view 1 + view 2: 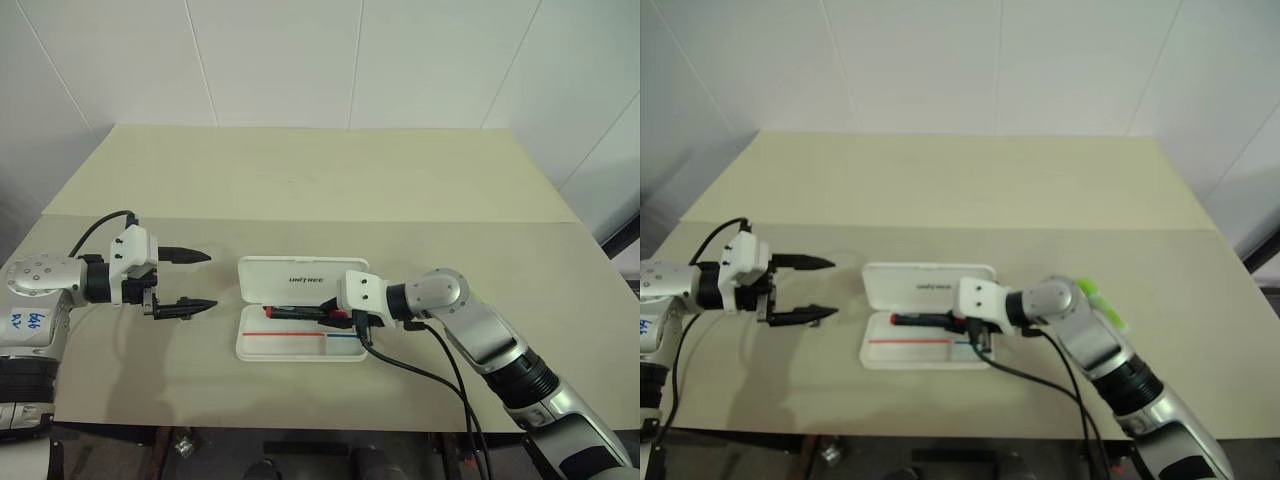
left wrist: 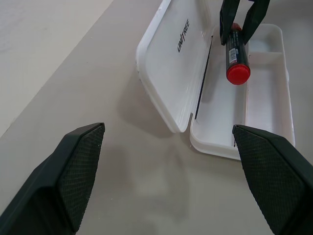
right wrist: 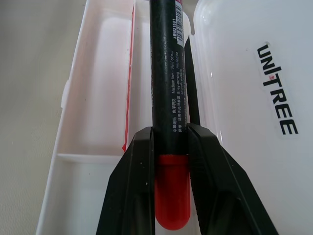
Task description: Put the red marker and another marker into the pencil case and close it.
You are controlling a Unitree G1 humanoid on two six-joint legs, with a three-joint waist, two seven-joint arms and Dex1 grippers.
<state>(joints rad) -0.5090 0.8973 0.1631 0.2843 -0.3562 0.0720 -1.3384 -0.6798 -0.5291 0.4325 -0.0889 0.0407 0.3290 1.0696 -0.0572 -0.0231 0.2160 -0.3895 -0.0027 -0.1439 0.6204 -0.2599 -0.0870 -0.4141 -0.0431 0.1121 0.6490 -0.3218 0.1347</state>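
The red marker is held level over the open pencil case, along the hinge side of the tray, its red cap end pointing away from the left gripper. The wrist views do not settle whether it touches the tray floor. The right gripper is closed narrowly on the marker's black barrel, one finger on each side, next to the red end piece. The marker's printed label faces up.

The case lies near the front edge of the table, about midway along it. Its lid is open and tilted back toward the far edge, dark lettering uppermost. The tray has a red and blue stripe along the rib down its middle and a divider near the right end.

The green marker lies on the table to the right of the case, just behind the right arm and partly hidden by it.

The left gripper hangs above the table to the left of the case, well apart from it, fingers spread wide and holding nothing, pointing toward the case.
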